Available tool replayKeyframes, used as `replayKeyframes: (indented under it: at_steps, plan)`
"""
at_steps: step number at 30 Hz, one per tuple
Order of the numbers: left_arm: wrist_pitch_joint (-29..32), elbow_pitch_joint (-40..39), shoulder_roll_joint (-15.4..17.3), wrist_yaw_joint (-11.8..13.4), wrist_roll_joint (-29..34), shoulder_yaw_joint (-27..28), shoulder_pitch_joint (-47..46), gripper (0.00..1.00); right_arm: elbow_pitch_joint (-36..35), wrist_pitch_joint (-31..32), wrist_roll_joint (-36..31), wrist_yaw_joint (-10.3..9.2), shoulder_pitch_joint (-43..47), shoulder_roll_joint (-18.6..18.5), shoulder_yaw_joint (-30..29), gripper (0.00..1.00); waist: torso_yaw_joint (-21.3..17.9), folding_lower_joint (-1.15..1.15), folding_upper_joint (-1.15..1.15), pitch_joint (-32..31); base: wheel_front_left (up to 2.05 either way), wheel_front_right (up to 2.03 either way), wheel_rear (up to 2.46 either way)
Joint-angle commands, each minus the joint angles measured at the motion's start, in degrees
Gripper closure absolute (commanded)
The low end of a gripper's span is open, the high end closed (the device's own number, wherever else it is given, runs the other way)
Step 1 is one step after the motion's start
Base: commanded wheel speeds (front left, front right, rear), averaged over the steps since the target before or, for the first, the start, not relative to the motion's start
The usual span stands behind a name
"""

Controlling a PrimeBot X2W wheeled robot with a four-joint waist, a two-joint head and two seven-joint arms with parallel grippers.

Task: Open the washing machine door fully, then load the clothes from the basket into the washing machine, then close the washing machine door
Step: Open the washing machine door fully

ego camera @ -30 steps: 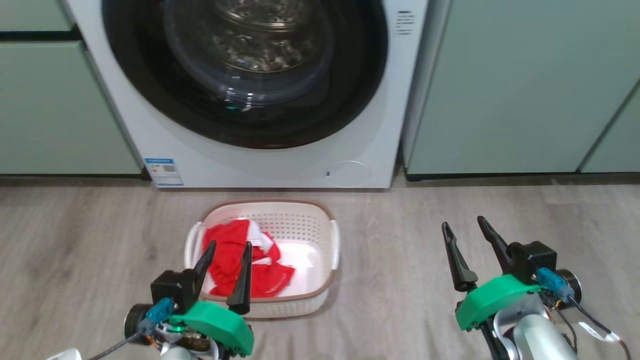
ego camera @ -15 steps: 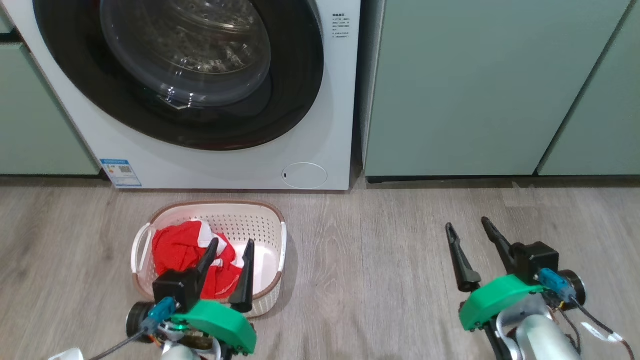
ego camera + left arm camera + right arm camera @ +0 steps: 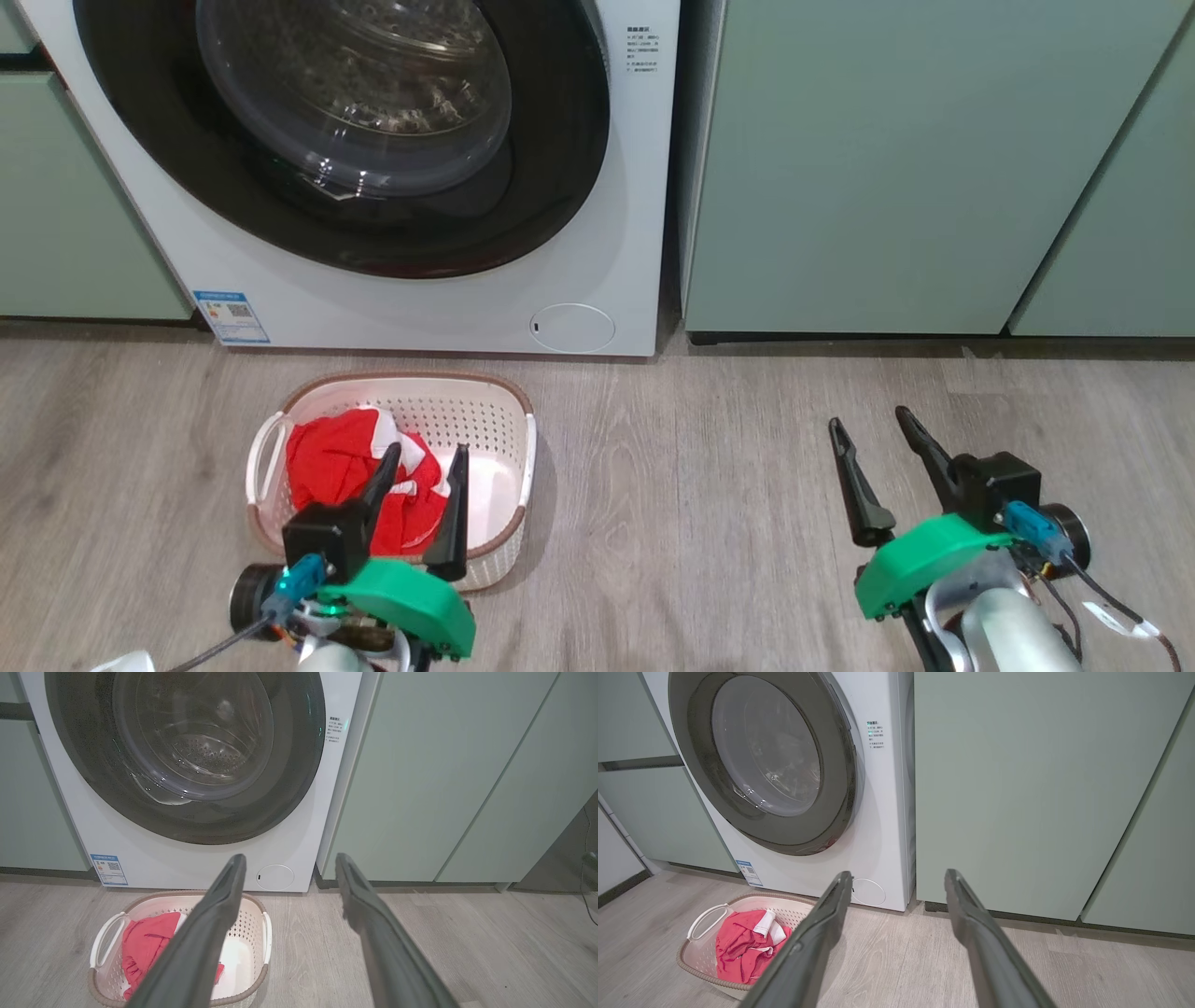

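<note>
the washing machine door (image 3: 345, 121) looks shut, its black rim lying flat against the white front of the washing machine (image 3: 639, 233). so the first step, opening it fully, is not yet done.

the basket (image 3: 439, 422) sits on the wooden floor (image 3: 709, 504) just in front of the machine, below the door. that is a sensible spot, because the clothes have only a short way to go up to the mouth once it is open. the clothes (image 3: 331, 457), red with white patches, lie bunched in the left half of the basket and leave the right half bare.

the left fingers (image 3: 455, 509) are spread wide and hold nothing. in the head view they overlap the basket, and as far as i can judge they hang above the clothes rather than touch them. the right fingers (image 3: 851, 476) are also spread wide and empty, held over bare floor well to the right, in front of the pale green cabinets (image 3: 887, 168).

both pairs point toward the machine, which reads as a ready pose before any reach. in the right wrist view the door's right edge seems to carry a recess, likely the place to pull. if so, the right arm looks better placed to begin, while the left waits by the load.
</note>
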Motion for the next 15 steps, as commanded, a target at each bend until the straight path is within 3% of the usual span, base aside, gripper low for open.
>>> replayKeyframes:
  at_steps: [1,15]
  plan:
    - [-0.7,-2.1,0.4,0.1,0.5,2.1,-2.4,0.0,-1.7,-0.5,-0.6,-0.01,-3.2,-0.1,1.3,0.0,0.0,0.0,0.0,0.0,0.0,0.0,0.0]
    - [-0.7,-2.3,0.4,0.6,1.4,2.3,-2.2,0.0,-2.0,-0.5,-0.5,-0.01,-3.1,-0.1,1.4,0.0,0.3,0.0,0.0,-0.1,0.0,0.0,0.0]
